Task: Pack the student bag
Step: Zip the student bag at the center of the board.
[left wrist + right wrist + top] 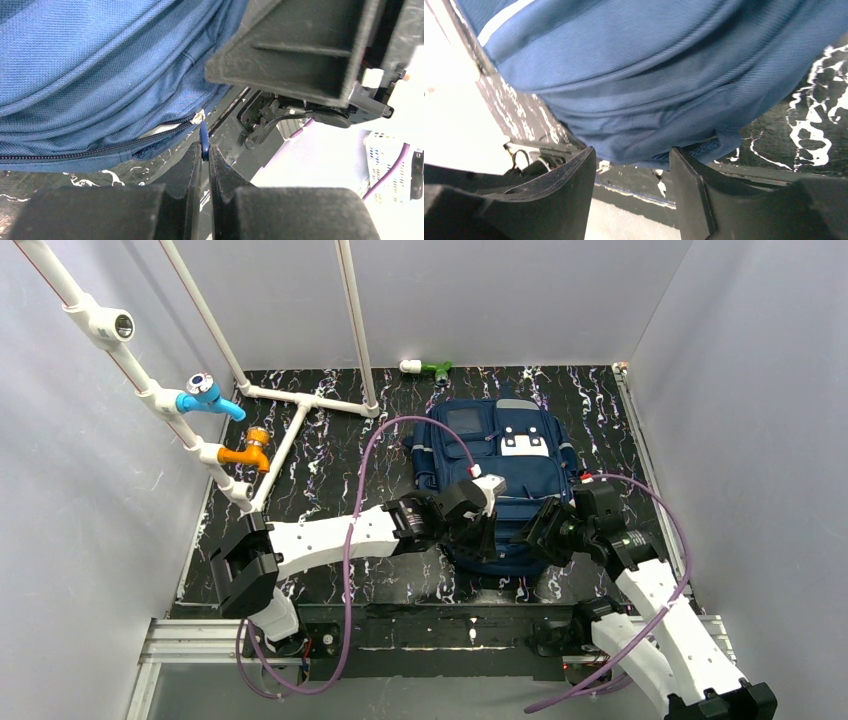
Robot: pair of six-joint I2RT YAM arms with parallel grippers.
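1. The student bag (497, 455) lies flat on the black marbled table (330, 470), right of centre. Its white patch (524, 442) faces up and its near edge sits right at both grippers.
2. The left gripper (205, 149) is clenched on the small blue zip pull (203, 141). The jaws are nearly together, with only the thin tab between them. A pinch that fine is probably there to drag the slider along the zip (75, 152).
3. The right gripper (631, 152) is released, jaws wide apart either side of the bag's near hem. Fabric bulges at the tips, but whether the fingers touch it cannot be told. It is likely staged to clamp the cloth and brace the bag against the zip pull.
4. Judgement: this is a zip step. The direction, opening or closing, cannot be told from here.
5. A pale sliver shows in the zip gap by the slider. What it is cannot be told.
6. Materials: the bag is soft woven navy cloth, slack and folded in ridges, so it will bunch and slide if unbraced. The zip has dark fine teeth. The fingers are matte black hard plastic, wedge-shaped. The tabletop is hard and glossy, so it gives little grip.
7. Risk: the tab is thin and slick and could slip out of the pinch under side load.
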